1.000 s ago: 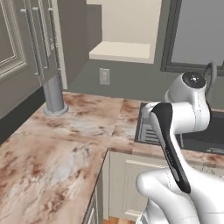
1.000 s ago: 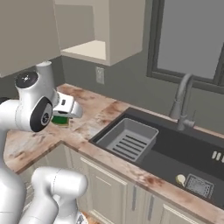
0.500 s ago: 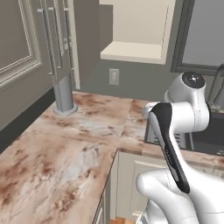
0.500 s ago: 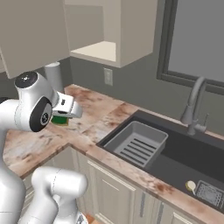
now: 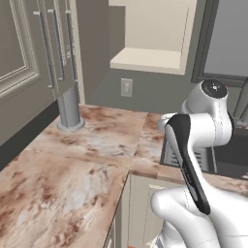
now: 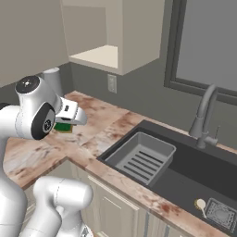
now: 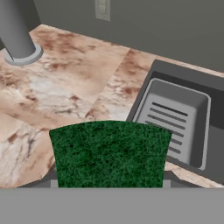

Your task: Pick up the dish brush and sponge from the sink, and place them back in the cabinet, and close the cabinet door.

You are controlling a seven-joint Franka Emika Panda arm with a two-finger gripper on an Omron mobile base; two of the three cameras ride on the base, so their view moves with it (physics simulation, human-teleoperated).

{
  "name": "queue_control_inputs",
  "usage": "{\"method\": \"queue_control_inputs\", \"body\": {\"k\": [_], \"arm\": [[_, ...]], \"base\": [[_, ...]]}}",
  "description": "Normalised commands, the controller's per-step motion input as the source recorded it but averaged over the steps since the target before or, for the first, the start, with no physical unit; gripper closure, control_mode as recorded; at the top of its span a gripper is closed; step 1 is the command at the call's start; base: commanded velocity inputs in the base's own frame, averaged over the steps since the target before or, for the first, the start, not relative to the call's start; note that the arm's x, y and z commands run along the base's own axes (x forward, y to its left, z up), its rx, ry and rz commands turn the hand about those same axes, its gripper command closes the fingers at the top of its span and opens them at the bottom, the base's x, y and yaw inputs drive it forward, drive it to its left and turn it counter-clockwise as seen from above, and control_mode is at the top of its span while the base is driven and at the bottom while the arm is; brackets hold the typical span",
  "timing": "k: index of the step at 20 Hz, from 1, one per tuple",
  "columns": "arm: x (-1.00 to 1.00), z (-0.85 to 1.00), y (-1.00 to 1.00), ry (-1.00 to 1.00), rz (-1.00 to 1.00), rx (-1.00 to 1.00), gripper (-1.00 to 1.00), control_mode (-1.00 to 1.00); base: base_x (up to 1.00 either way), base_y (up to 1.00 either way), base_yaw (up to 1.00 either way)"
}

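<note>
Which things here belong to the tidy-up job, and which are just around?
Job:
- sponge, gripped in the tool
- brush in the sink
- open cabinet
- cabinet door

Just around:
- faucet
- drainer tray
- wall outlet
- grey canister

Green sponge (image 7: 109, 153) held above counter; cream-tipped dish brush (image 6: 200, 203) in sink (image 6: 185, 162).

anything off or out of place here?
Only the dish brush: it lies in the sink by the drain, not yet put away. The sponge is held in the gripper over the counter. Nothing spilled or damaged.
</note>
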Motion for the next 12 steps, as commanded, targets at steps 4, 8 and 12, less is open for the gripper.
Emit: {"method": "queue_control_inputs", "body": {"k": [4,8,12], "arm": [[0.00,0.00,0.00,0.00,0.00,0.00,1.00,1.00],[0.00,0.00,0.00,0.00,0.00,0.00,1.00,1.00],[0.00,0.00,0.00,0.00,0.00,0.00,1.00,1.00]], "base": [[0.48,0.00,0.01],[0.36,0.00,0.02],[0.22,0.00,0.07]]}}
